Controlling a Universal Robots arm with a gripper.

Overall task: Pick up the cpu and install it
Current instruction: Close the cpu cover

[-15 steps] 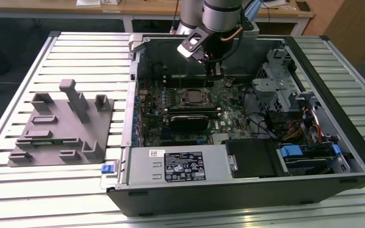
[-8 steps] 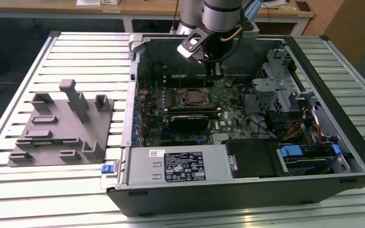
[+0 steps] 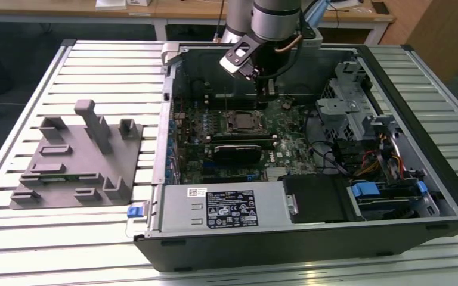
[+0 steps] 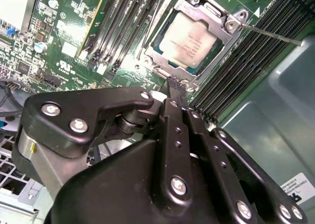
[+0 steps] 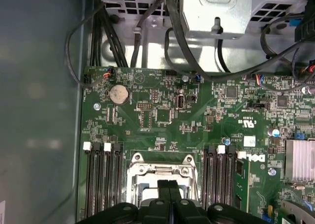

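Both fingers (image 4: 173,116) pressed together, holding nothing, poised just above the socket frame (image 4: 230,28). The cpu (image 4: 189,38) lies flat inside that frame, mid-motherboard (image 5: 162,116) in the open case (image 3: 293,253). Judged light, stiff, slick-topped and fragile underneath; take it by opposite edges.

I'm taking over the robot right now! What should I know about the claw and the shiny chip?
The gripper is shut and holds nothing. Its tips hang by the edge of the socket frame.
The cpu lies flat in that socket on the motherboard, inside the open computer case.
Done: the cpu sits in its socket and the gripper has let go.
Left: the thin latch lever stands upright. I cannot tell whether the socket is locked, so check that.
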